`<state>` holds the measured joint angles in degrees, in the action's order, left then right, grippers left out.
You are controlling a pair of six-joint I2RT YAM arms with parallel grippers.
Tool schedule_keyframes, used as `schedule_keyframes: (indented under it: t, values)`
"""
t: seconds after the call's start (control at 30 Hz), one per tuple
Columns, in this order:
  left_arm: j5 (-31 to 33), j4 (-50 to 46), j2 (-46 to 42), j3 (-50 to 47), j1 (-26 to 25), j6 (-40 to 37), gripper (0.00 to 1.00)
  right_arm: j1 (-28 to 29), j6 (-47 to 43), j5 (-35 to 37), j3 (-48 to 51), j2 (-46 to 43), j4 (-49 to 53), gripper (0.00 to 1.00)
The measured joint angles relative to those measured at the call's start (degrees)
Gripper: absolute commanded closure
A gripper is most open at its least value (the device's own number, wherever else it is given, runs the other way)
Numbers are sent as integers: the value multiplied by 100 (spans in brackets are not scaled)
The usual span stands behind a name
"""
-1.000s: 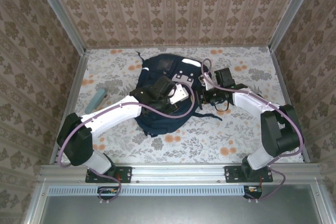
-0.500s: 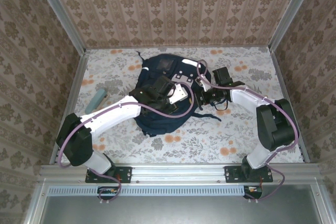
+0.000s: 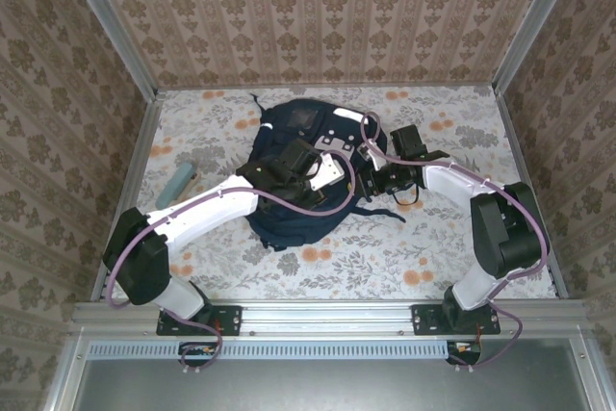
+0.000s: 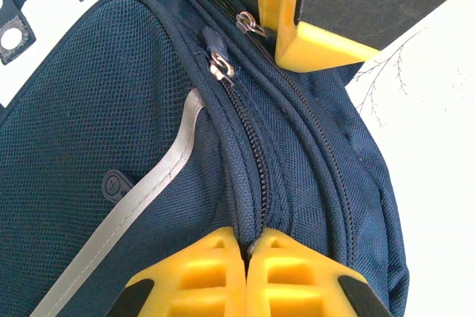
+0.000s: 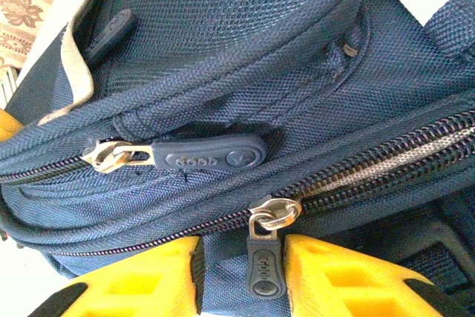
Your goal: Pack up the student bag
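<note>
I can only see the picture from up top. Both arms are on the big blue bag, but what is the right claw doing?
Observer: In the right wrist view, a small zipper pull hangs between the right gripper's fingers, with a gap on one side.
Operator: Is that zipper open or closed?
Observer: Partly open. On one side of the pull the teeth are apart and a pale lining shows. On the other side they are closed.
Operator: And the left claw?
Observer: In the left wrist view, the left gripper is shut, pinching the student bag along a zipper seam.
</note>
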<state>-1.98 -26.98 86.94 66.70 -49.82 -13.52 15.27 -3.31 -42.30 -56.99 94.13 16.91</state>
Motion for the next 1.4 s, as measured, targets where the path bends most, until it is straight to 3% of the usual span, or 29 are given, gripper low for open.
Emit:
schedule_keyframes:
  t: [0.23, 0.5, 0.73, 0.87, 1.1, 1.4]
  values:
    - [2, 2, -2, 0, 0, 66, 98, 0, 46, 33, 63, -90, 0, 94]
    - [4, 98, 0, 0, 0, 358, 98, 68, 511, 35, 551, -750, -341, 98]
    - [0, 619, 111, 0, 4, 909, 99, 1058, 1670, -326, 1443, -1351, -1672, 98]
    - [15, 815, 173, 0, 11, 1080, 100, 1261, 2334, -199, 1910, -1738, -2245, 88]
    - [-173, 1005, 76, -234, 87, 1069, 100, 413, 2837, 807, 1958, -2492, -2205, 52]
    - [-282, 1025, -407, -557, 227, 898, 100, -109, 3029, 1342, 1137, -1609, -1786, 42]
